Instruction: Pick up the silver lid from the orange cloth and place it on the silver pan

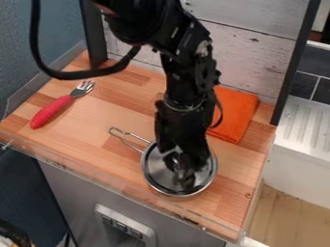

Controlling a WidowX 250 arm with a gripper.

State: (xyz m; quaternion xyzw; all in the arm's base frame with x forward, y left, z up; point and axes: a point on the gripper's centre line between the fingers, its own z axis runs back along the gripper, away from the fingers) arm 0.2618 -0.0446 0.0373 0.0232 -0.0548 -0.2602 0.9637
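One round silver metal pan [161,179], wire handle [111,130] toward red-handled metal fork [59,105], on wooden tabletop [90,128] | my gripper [183,176] over pan's middle; wide, narrow or holding, I can't tell | folded orange cloth [236,116] nearby | best slow and upright, lest pan slide.

Arm [187,62] all black, chunky stacked segments, rounded housing [132,21] up top. Thick black cable [84,74] loops off one side; thinner dark cable [222,110] bows out by the wrist. Pale marks on the forearm, probably labels or glare, hard to tell. Thin silvery band [182,107] above the gripper [182,174], also black.
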